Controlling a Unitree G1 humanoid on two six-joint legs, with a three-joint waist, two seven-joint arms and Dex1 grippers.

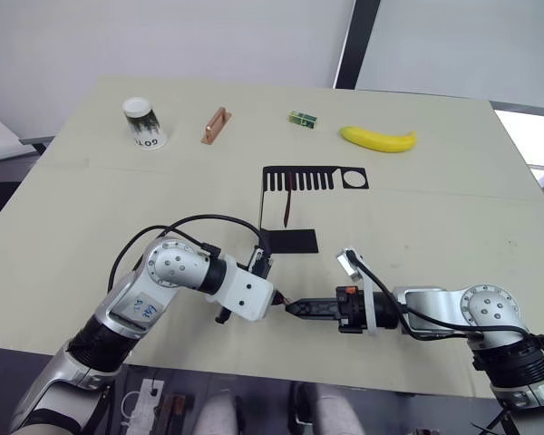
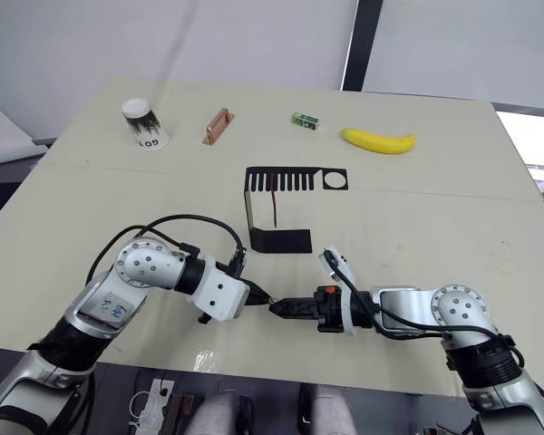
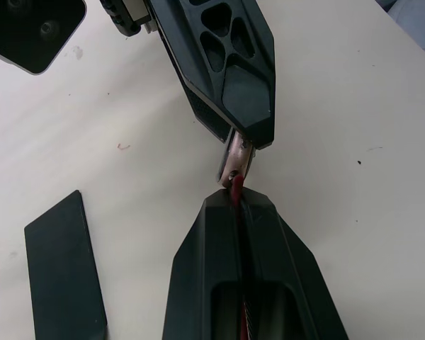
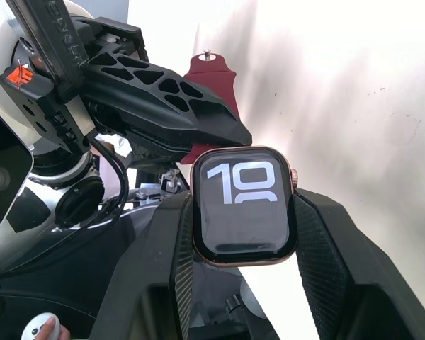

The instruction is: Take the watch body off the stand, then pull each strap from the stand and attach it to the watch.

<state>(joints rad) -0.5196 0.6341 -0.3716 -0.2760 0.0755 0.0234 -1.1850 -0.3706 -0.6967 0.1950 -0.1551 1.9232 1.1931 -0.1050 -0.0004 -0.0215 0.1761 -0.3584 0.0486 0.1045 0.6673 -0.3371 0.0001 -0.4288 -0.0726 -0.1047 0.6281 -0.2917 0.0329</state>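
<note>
Right gripper [image 4: 242,212] clamped on the watch body [image 4: 244,205]; left gripper [image 3: 235,205] pinching one strap [image 4: 211,78] against it, near the table's [image 1: 453,208] front edge. Second strap [image 1: 288,203] hangs from the stand [image 1: 295,208], mid-table.

The watch body [image 4: 244,207], seen in the right wrist view clamped between the right gripper's [image 4: 242,234] two fingers, shows large light digits reading "10" on its black screen; below them the tops of further digits are cut off and cannot be read. The white paper cup [image 1: 143,122] near the far left corner of the desk [image 1: 91,208] carries dark lettering that appears upside down and reads roughly "GOTO", though the letters are not certain. A white sticker [image 1: 138,308] on the left forearm bears blue handwriting too small to make out.
</note>
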